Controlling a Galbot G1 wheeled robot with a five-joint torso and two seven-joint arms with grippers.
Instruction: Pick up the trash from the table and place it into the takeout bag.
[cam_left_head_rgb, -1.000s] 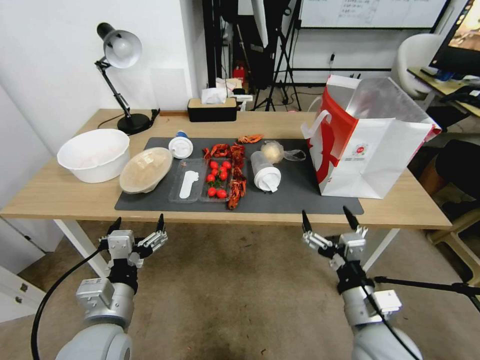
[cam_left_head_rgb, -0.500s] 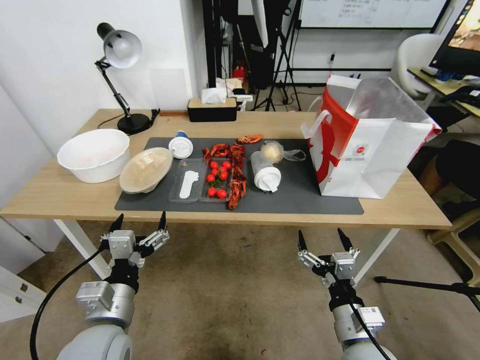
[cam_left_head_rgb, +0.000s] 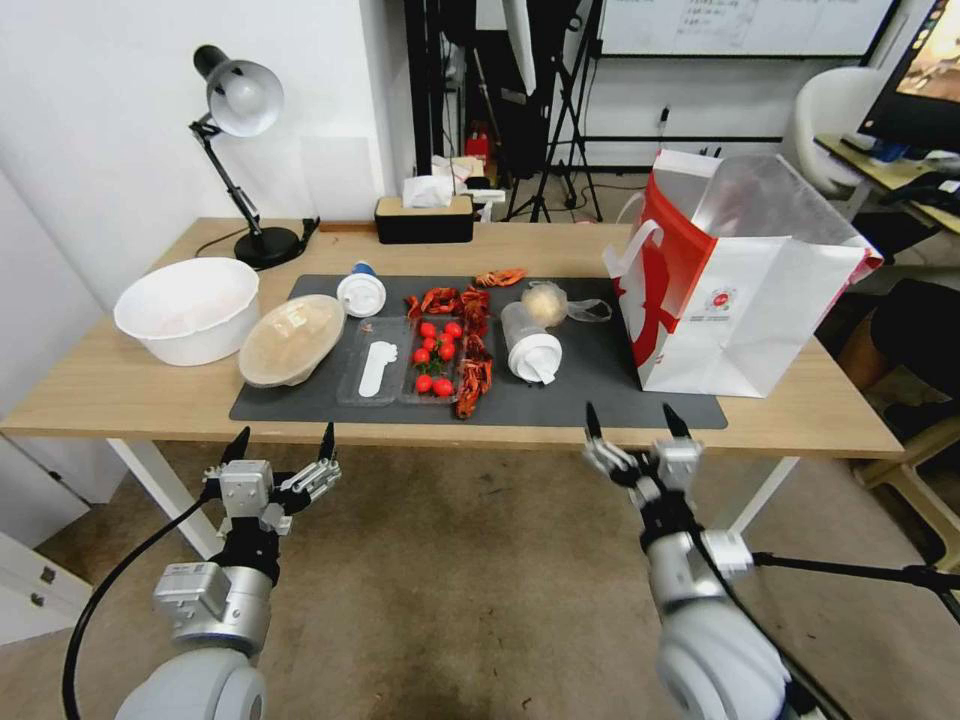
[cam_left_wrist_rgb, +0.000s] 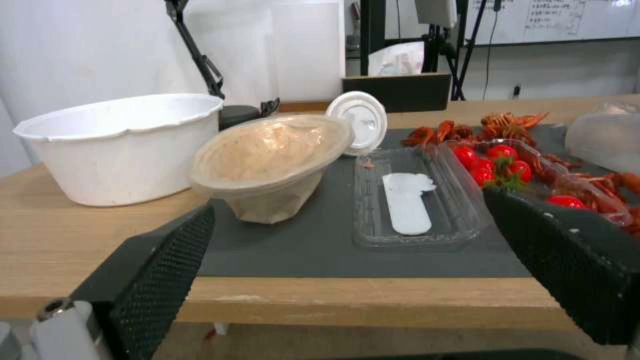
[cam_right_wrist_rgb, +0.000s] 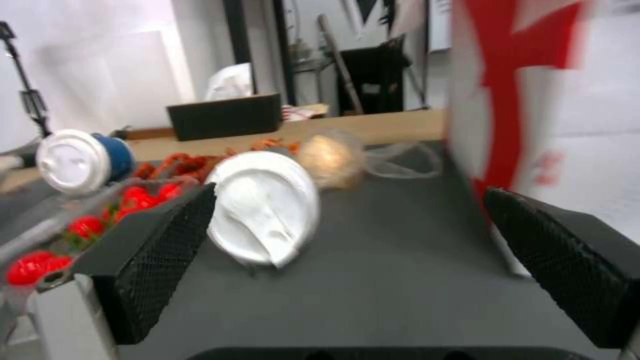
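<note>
On the table's (cam_left_head_rgb: 120, 390) dark mat lie a tilted beige bowl (cam_left_head_rgb: 292, 340) (cam_left_wrist_rgb: 270, 155), a small white-lidded cup (cam_left_head_rgb: 361, 294) (cam_left_wrist_rgb: 360, 121) (cam_right_wrist_rgb: 77, 160), a clear plastic cup (cam_left_head_rgb: 530, 343) (cam_right_wrist_rgb: 263, 207) on its side and a plastic-wrapped beige ball (cam_left_head_rgb: 546, 303) (cam_right_wrist_rgb: 327, 155). The takeout bag (cam_left_head_rgb: 735, 280) (cam_right_wrist_rgb: 533, 100) stands open at the mat's right end. My left gripper (cam_left_head_rgb: 282, 440) (cam_left_wrist_rgb: 347, 210) hangs open just in front of the table's front edge, facing the beige bowl. My right gripper (cam_left_head_rgb: 632, 418) (cam_right_wrist_rgb: 350, 195) is open at the front edge, facing the clear cup.
A big white bowl (cam_left_head_rgb: 185, 308) (cam_left_wrist_rgb: 120, 145) sits left of the mat. A clear tray (cam_left_head_rgb: 377, 370) with a white spoon, cherry tomatoes (cam_left_head_rgb: 435, 355) and red crayfish shells (cam_left_head_rgb: 472, 375) fill the mat's middle. A desk lamp (cam_left_head_rgb: 240, 100) and a tissue box (cam_left_head_rgb: 424, 215) stand at the back.
My right gripper dipped, then rose and shifted slightly left, up to the table's front edge. The left arm and the things on the table stayed put.
</note>
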